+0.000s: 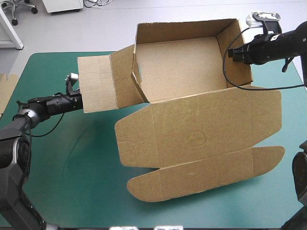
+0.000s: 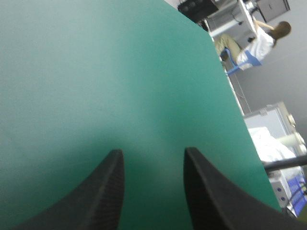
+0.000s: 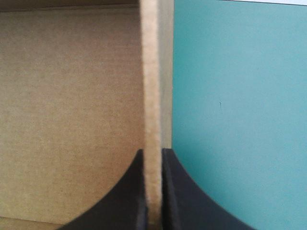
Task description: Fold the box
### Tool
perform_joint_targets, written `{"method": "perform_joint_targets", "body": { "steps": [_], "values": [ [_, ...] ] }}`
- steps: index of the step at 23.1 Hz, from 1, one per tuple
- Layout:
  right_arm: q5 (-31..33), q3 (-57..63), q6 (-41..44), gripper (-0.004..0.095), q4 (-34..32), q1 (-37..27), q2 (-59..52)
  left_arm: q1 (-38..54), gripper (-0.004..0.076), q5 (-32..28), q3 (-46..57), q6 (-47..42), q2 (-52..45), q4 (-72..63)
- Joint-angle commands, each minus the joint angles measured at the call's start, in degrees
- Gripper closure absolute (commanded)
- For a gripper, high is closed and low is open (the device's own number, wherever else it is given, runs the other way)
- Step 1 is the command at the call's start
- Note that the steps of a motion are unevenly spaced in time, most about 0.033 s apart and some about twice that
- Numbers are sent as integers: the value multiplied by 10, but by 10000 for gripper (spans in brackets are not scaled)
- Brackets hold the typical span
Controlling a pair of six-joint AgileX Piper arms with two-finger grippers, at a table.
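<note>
Box (image 1: 182,72), right tool (image 3: 153,151) pinching its wall; spare board (image 1: 5,93) at left edge

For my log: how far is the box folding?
Done: the box has its far and right walls raised. In hand: the right gripper is shut on the right wall. Remaining: the left side flap sticks outward, the left gripper is open beside it; the lid lies flat.

The box (image 3: 72,96) is plain brown board, paler along the cut edge between the black fingers (image 3: 129,199); the table (image 3: 240,120) cover beside them is teal-green.
</note>
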Motion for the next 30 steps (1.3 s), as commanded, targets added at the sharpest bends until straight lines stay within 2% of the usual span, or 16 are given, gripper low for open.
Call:
{"method": "perform_joint_targets", "body": {
  "steps": [1, 3, 8, 14, 19, 30],
  "values": [
    [-10, -15, 4, 926, 27, -2, -25, -31, 431, 73, -15, 25, -27, -78],
    [-9, -15, 4, 925, 25, -2, -25, -45, 431, 121, -15, 29, -27, -119],
    [-9, -15, 4, 925, 20, -2, -25, -61, 431, 122, -37, -16, -53, -105],
    [-13, -15, 4, 925, 12, -2, -25, -97, 431, 122, -144, -140, -134, -38],
    [-10, -15, 11, 925, 3, -2, -25, -131, 431, 122, -232, -226, -144, 50],
    [-10, -15, 14, 925, 2, -2, -24, -206, 430, 54, -372, -341, -144, 240]
  ]
}}
